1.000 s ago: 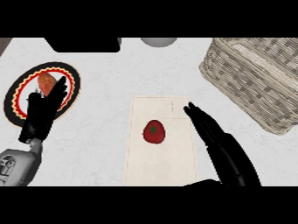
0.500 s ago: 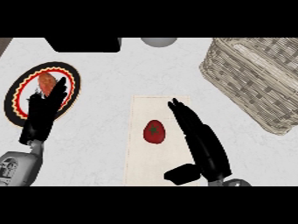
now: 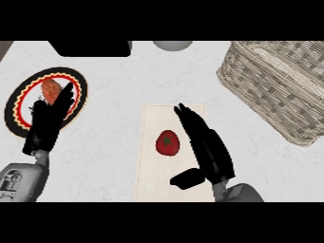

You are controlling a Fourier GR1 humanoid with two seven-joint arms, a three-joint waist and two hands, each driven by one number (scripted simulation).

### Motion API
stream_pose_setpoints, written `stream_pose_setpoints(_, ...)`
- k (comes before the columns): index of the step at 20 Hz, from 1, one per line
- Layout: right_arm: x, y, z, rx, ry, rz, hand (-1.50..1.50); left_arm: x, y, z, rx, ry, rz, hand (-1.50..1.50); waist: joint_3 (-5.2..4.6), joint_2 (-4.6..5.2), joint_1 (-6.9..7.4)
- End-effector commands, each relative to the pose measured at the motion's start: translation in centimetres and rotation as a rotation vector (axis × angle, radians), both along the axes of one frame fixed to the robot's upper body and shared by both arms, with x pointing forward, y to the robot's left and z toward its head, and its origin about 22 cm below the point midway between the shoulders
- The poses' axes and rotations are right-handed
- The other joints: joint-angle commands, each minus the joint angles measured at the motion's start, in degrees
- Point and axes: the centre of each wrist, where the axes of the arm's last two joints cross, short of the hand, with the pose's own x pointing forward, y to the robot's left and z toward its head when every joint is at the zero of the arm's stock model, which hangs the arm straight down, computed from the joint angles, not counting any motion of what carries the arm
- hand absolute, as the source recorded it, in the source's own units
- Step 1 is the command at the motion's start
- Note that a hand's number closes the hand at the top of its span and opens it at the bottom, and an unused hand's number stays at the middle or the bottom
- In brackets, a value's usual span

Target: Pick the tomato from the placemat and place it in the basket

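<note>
Tomato [image 3: 167, 142] is shown at the placemat's [image 3: 157, 118] centre; the right hand [image 3: 205, 147] is held just beside it, over the placemat's right half, fingers straight, thumb spread. The tomato is judged light, smooth and easily bruised, best enclosed across its rounded sides.

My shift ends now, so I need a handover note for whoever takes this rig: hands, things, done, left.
Right hand: open, fingers straight, just right of the tomato, not gripping it.
Left hand: open, above the plate, holding nothing.
The tomato lies on the placemat; the basket stands far right.
Done: nothing yet. Left: grasp tomato, lift, place in basket.
</note>
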Motion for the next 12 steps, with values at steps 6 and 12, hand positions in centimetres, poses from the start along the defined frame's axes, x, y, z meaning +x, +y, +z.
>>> stream_pose_setpoints(6,-0.5,1.4,0.8,-0.015,0.044,0.020,-1.50,0.5,1.8,0.2,-0.007,0.000,0.006,0.00,-0.01,-0.02,-0.17)
stream_pose_setpoints(12,1.8,2.2,-2.9,-0.014,0.081,0.008,-1.50,-0.8,-0.1,-1.3,-0.005,0.000,0.017,0.00,0.01,0.03,0.12)
